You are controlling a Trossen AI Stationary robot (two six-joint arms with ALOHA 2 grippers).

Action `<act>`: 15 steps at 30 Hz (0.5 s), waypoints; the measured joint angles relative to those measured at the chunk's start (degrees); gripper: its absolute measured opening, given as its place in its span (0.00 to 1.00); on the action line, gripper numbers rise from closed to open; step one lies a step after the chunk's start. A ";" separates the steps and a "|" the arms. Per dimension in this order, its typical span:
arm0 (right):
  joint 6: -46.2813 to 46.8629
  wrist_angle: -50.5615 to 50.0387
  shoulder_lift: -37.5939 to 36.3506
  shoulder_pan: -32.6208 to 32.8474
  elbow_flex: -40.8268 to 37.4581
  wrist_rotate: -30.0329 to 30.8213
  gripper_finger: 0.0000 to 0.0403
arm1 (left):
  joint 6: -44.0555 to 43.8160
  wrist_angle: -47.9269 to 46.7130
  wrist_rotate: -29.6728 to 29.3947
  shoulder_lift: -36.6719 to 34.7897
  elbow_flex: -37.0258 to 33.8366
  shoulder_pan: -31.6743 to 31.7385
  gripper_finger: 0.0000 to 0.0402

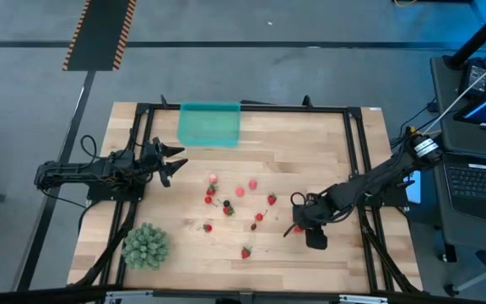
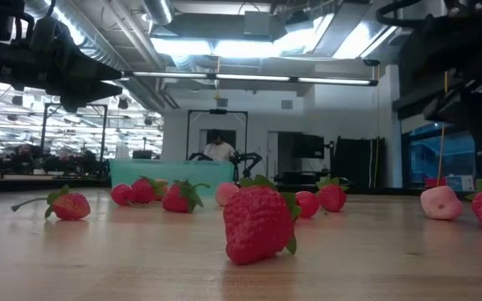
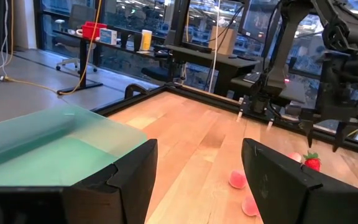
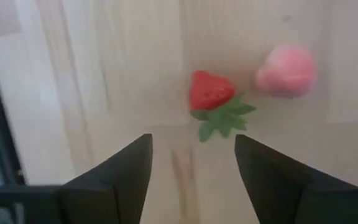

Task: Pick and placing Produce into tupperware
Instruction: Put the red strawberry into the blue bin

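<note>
Several small red and pink strawberries point(image 1: 241, 191) lie scattered on the wooden table's middle. The teal tupperware point(image 1: 209, 123) stands at the far edge and also shows in the left wrist view point(image 3: 42, 149). My right gripper point(image 1: 295, 216) is open and points down, just above a red strawberry with a green top point(image 4: 211, 92) that lies next to a pink fruit point(image 4: 288, 70). It touches neither. My left gripper point(image 1: 172, 162) is open and empty at the table's left, between the tupperware and the fruits.
A large spiky green ball point(image 1: 146, 245) sits at the near left corner. A black frame point(image 1: 357, 152) runs around the table's edges. One strawberry point(image 2: 256, 224) lies close to the near edge. A person point(image 2: 218, 149) shows far behind the table.
</note>
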 joint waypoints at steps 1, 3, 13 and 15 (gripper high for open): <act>-0.61 0.04 -0.17 0.00 0.00 1.14 0.55 | -0.01 0.00 -0.01 0.00 0.00 0.00 0.56; -1.31 -0.37 -0.18 -0.02 0.00 3.04 0.53 | -0.01 0.00 0.01 0.00 0.00 0.02 0.56; -2.67 -0.36 2.48 -0.13 0.00 5.19 0.52 | -0.03 0.00 0.00 0.00 0.00 0.02 0.56; -3.06 -0.31 3.69 -0.15 0.00 5.67 0.52 | -0.03 0.00 -0.02 0.00 0.00 0.02 0.56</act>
